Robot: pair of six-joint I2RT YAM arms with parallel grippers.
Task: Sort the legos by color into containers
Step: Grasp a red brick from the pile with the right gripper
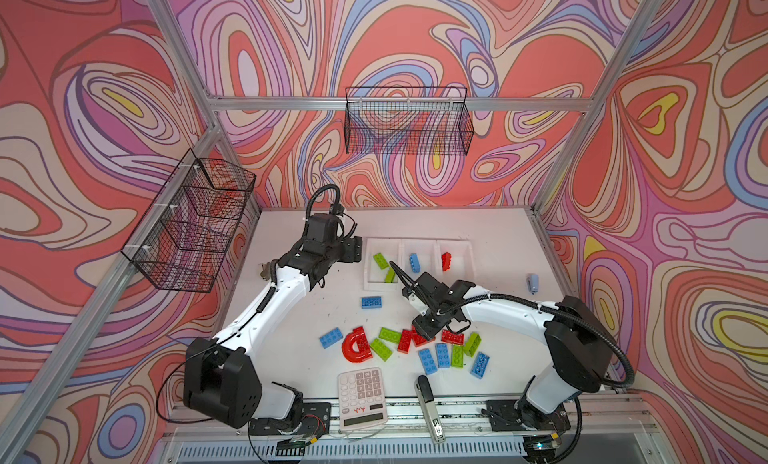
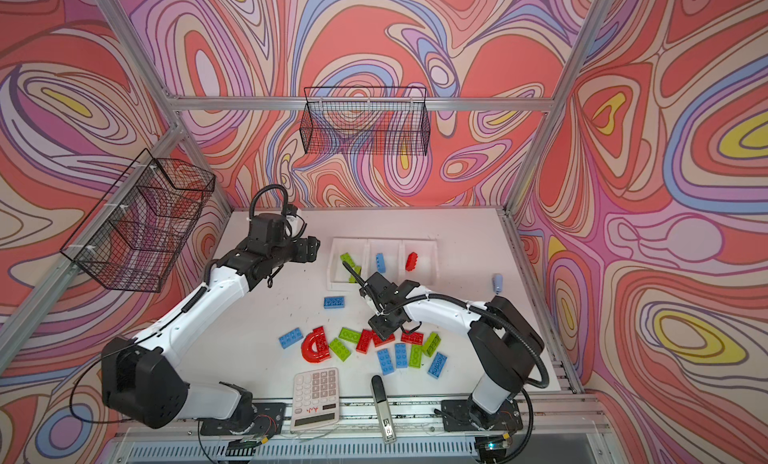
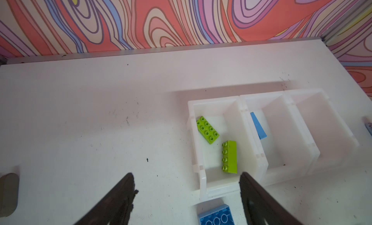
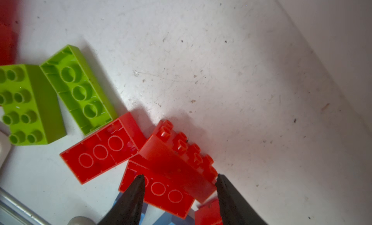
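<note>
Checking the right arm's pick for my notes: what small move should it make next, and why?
Probably close the right gripper on the tilted red brick: its jaws stand apart on either side of it, and the brick only leans on a flat red brick, so it looks free to lift.

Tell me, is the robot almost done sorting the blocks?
Not yet. Done: two green bricks, one blue brick and one red brick sit in separate containers. In hand: the right gripper straddles a tilted red brick, grip unclear; the left gripper is open and empty. Left: about a dozen loose bricks on the table, including the red arch.
</note>
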